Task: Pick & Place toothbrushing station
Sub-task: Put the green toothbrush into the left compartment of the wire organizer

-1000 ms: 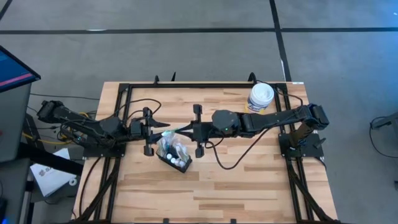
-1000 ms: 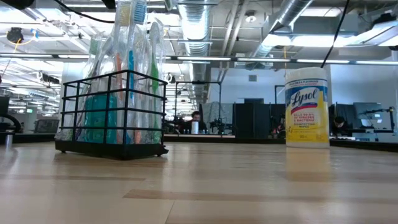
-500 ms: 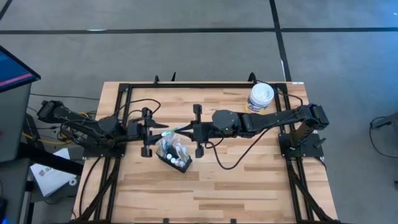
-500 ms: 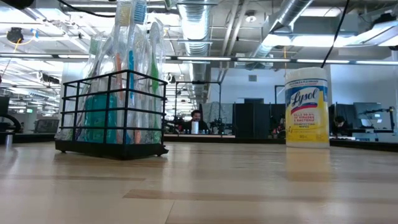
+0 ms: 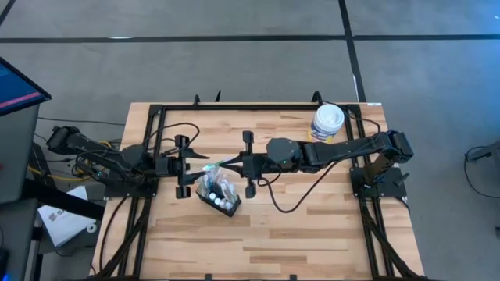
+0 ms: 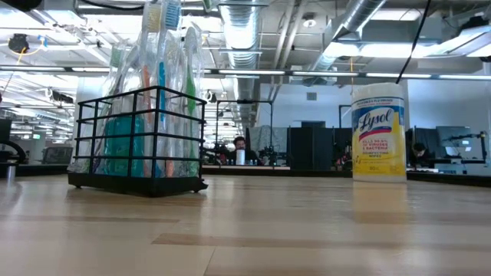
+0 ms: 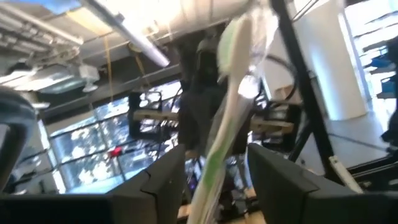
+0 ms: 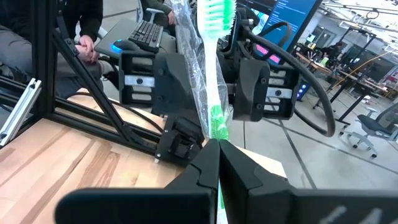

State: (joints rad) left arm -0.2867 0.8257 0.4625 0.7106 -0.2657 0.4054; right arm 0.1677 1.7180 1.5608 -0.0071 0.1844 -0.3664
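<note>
**Inspector:** Where does the toothbrushing station [image 5: 218, 195] stand, and why there?

**Onlooker:** It sits flat on the tabletop [image 5: 312, 226], a little left of the middle, as the high view shows, just nearer the front than the spot where the two arms meet. It is a black wire holder, and the low view shows it upright, already carrying several wrapped brushes. My reading is that it sits there so both arms can reach it. The yellow wipes canister [image 5: 327, 122] stands well apart at the far right corner.

**Inspector:** What is held between the arms?

**Onlooker:** A wrapped green toothbrush [image 8: 211, 74], held above the station, bristle end towards the left arm. I judge this to be a handover between the arms, with the brush meant for the holder.

**Inspector:** State of the right pincer [image 8: 219, 163]?

**Onlooker:** Its fingers are together, clamped on the handle end of the green toothbrush; the right wrist view shows the brush rising straight out from between them.

**Inspector:** And the left pincer [image 7: 214, 177]?

**Onlooker:** Apart. In its wrist view the brush passes between the two fingers with a gap on each side, so I judge it is not gripping. Whether a finger grazes the wrapper, I cannot tell.
</note>
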